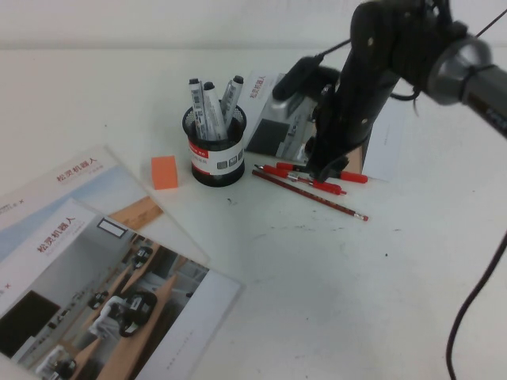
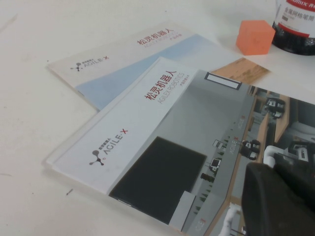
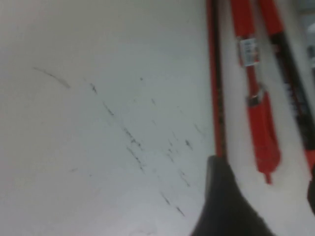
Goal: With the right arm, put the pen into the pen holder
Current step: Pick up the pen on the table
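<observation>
The pen (image 1: 310, 195), a long thin dark-red stick with a light tip, lies on the white table right of the pen holder (image 1: 217, 162), a black mesh cup with a red-and-white band. My right gripper (image 1: 326, 169) points down just above the table, over the two bright-red pens (image 1: 317, 175) beside the thin pen. In the right wrist view the gripper (image 3: 268, 196) is open and empty. One finger (image 3: 224, 201) sits over the thin pen (image 3: 215, 78), and a red pen (image 3: 256, 113) lies between the jaws. My left gripper (image 2: 283, 201) hovers near the brochures.
Three grey-and-black markers (image 1: 210, 103) stand in the holder. An orange block (image 1: 165, 172) lies left of it. Brochures (image 1: 87, 269) cover the front left. A booklet (image 1: 277, 119) and a white sheet (image 1: 392, 142) lie behind the right arm.
</observation>
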You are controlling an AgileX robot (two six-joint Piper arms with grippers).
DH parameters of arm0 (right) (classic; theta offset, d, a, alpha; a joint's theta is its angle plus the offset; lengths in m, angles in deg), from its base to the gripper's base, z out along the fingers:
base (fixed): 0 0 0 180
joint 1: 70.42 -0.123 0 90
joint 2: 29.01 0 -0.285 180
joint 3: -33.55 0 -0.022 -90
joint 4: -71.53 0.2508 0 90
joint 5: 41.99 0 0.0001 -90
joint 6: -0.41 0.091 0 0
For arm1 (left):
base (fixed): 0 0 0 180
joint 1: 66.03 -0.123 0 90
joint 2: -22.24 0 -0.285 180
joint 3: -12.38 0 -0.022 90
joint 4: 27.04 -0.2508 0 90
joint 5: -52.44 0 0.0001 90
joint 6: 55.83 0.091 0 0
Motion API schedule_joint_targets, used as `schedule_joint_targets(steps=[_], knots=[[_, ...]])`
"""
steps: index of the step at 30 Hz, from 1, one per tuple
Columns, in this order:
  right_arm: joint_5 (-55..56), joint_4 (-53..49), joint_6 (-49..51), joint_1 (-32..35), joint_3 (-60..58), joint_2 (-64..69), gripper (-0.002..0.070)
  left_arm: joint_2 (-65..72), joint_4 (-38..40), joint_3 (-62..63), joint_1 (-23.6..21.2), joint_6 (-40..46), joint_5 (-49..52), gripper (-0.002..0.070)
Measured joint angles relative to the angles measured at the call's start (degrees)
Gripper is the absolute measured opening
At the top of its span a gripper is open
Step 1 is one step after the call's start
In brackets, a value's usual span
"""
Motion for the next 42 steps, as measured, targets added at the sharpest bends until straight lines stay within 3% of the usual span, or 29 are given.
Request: schedule_joint_targets(steps=[25, 28, 35, 42], knots=[[0.0, -1.4, -1.9, -0.9, 0.5, 8.6, 0.0302, 0.0, 0.0, 0.0, 0.0, 0.0, 0.0, -0.0001], [-0.1, -1.2, -1.9, -0.9, 0.5, 8.6, 0.0257, 0.0, 0.0, 0.0, 0.0, 0.0, 0.0, -0.0001], [-0.1, -1.0, -1.9, -1.0, 0.5, 8.6, 0.0044, 0.0, 0.0, 0.0, 0.0, 0.0, 0.0, -0.0001], [-0.1, -0.7, -1.8, -1.0, 0.6, 8.6, 0.0018, 0.0, 0.0, 0.0, 0.0, 0.0, 0.0, -0.0001]])
